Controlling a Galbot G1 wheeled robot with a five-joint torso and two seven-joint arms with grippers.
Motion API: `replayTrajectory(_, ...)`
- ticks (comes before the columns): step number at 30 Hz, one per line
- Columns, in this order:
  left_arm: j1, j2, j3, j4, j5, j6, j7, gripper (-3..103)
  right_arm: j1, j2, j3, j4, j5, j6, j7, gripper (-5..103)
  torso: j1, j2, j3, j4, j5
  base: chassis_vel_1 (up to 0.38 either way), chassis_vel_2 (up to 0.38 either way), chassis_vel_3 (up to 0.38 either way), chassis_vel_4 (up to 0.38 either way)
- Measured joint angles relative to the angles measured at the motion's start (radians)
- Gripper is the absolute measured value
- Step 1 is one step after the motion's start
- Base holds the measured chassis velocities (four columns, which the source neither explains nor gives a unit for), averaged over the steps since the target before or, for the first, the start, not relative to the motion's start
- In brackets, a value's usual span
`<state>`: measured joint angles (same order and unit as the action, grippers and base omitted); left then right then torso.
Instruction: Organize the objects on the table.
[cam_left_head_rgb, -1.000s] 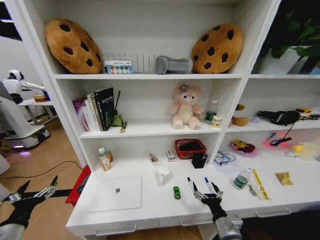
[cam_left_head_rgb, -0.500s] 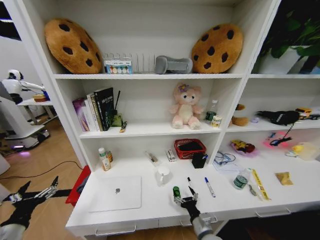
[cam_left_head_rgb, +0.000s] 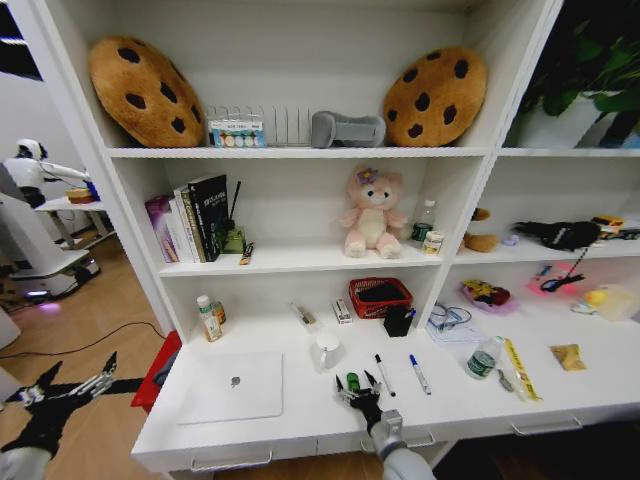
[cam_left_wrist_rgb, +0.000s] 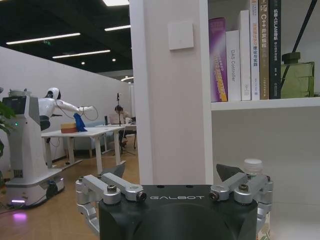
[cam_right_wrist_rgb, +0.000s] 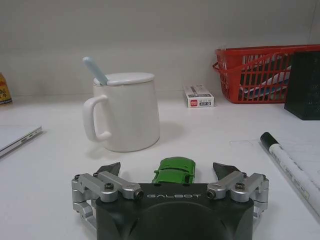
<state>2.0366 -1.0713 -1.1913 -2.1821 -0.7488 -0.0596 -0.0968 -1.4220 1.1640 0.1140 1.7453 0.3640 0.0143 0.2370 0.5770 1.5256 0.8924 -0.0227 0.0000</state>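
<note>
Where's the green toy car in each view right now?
Head view: green toy car on the table, just ahead of the open right pincer.
Right wrist view: car between the fingertips.
Left wrist view: not in it.
Shared landmark: white mug.

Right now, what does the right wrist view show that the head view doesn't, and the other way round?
Only the right wrist view shows the spoon handle sticking from the lidded white mug.

Only the head view shows the silver laptop's whole lid, the second marker pen, and the left gripper out beside the table.

Both show the right gripper, fingers open, at the green toy car, and the red basket.
</note>
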Motion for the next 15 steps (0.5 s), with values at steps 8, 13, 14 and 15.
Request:
replayTrajectory(8, 0.000, 0.001, 0.000, 0.000, 0.000, 0.000, 0.000, 100, -0.013, -0.005, 0.006, 0.013, -0.006, -0.005, 0.001, 88, 0.000, 0.000, 0.000, 0.0000, 0.0000, 0.000, 0.000, 0.000, 0.000)
replayTrajectory(13, 0.000, 0.001, 0.000, 0.000, 0.000, 0.000, 0.000, 100, -0.039, 0.005, 0.027, 0.031, -0.013, 0.001, 0.001, 65, 0.000, 0.000, 0.000, -0.0001, 0.0000, 0.000, 0.000, 0.000, 0.000)
replayTrajectory(14, 0.000, 0.001, 0.000, 0.000, 0.000, 0.000, 0.000, 100, -0.039, 0.005, 0.027, 0.031, -0.013, 0.001, 0.001, 65, 0.000, 0.000, 0.000, -0.0001, 0.0000, 0.000, 0.000, 0.000, 0.000)
replayTrajectory(15, 0.000, 0.001, 0.000, 0.000, 0.000, 0.000, 0.000, 100, -0.046, 0.010, 0.033, 0.037, -0.014, 0.003, 0.001, 60, 0.000, 0.000, 0.000, -0.0001, 0.0001, 0.000, 0.000, 0.000, 0.000)
